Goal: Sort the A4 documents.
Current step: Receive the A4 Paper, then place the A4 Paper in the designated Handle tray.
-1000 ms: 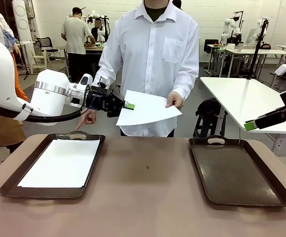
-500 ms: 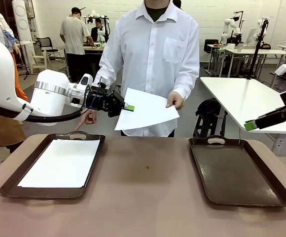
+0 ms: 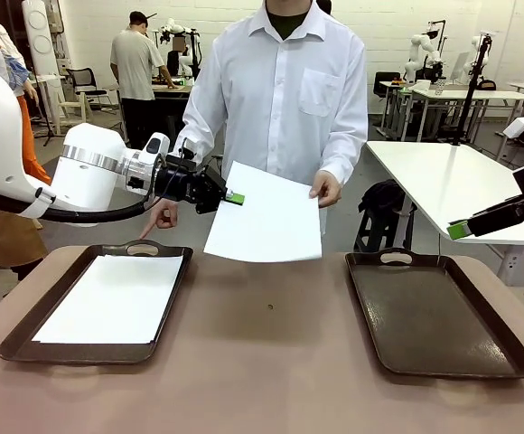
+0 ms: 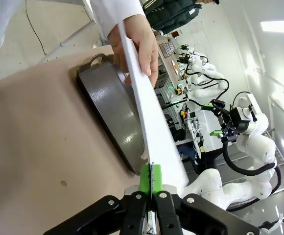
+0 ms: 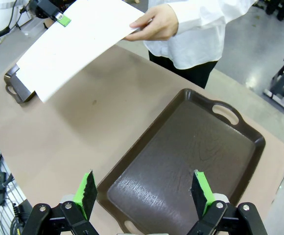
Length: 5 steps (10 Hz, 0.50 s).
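Front view: a person in a white shirt stands at the far side of a brown table [image 3: 271,362]. The left gripper [image 3: 232,197] pinches the near left edge of a white sheet of paper [image 3: 266,221] held in the air above the table's far edge, between the two trays. The person's hand [image 3: 326,188] holds the sheet's opposite corner. A second sheet [image 3: 113,297] lies flat in the left tray [image 3: 18,336]. The right tray [image 3: 506,348] is dark brown and holds nothing. The right gripper [image 3: 462,230] hangs above that tray's far right side.

Left wrist view: the green pads [image 4: 144,178] are pressed together on the edge of the paper [image 4: 152,122], which runs away toward the person's hand [image 4: 139,46]. The dark tray [image 4: 110,110] lies beyond.

Right wrist view: the right gripper [image 5: 144,192] is spread wide above the dark tray [image 5: 181,152], gripping nothing. Farther off, the sheet [image 5: 78,44] hangs between the hand [image 5: 154,24] and the left gripper [image 5: 61,19].
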### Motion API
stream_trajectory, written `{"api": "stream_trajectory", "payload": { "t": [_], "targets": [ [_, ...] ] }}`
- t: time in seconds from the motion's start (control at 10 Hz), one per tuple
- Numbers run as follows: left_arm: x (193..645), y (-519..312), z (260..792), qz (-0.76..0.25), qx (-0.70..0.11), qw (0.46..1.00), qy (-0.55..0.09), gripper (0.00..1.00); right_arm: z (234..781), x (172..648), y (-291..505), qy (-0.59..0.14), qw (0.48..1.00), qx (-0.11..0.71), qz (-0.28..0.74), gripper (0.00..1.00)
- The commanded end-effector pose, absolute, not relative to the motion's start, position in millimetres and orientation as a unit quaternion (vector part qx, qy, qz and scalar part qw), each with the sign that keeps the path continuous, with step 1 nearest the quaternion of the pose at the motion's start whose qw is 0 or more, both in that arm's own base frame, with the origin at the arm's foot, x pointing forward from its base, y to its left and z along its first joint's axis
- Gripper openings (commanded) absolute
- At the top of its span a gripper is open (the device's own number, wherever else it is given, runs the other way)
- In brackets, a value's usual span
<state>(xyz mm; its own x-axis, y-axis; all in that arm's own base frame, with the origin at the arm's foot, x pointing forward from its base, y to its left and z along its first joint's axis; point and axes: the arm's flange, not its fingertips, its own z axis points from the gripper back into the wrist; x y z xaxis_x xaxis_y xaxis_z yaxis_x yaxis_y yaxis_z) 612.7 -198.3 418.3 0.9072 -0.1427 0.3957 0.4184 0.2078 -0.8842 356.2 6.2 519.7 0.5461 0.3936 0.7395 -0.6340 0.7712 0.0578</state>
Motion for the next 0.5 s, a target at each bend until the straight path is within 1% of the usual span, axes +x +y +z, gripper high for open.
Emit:
{"api": "stream_trajectory", "payload": {
  "t": [0.0, 0.4],
  "targets": [
    [615.7, -200.5, 414.9, -0.162, -0.612, 0.765, -0.112, 0.00, 519.0, 356.5, 6.4, -0.372, 0.864, 0.163, 0.297, 1.00],
    [615.7, -200.5, 414.9, -0.162, -0.612, 0.765, -0.112, 0.00, 519.0, 356.5, 6.4, -0.372, 0.864, 0.163, 0.297, 1.00]
  ]
}}
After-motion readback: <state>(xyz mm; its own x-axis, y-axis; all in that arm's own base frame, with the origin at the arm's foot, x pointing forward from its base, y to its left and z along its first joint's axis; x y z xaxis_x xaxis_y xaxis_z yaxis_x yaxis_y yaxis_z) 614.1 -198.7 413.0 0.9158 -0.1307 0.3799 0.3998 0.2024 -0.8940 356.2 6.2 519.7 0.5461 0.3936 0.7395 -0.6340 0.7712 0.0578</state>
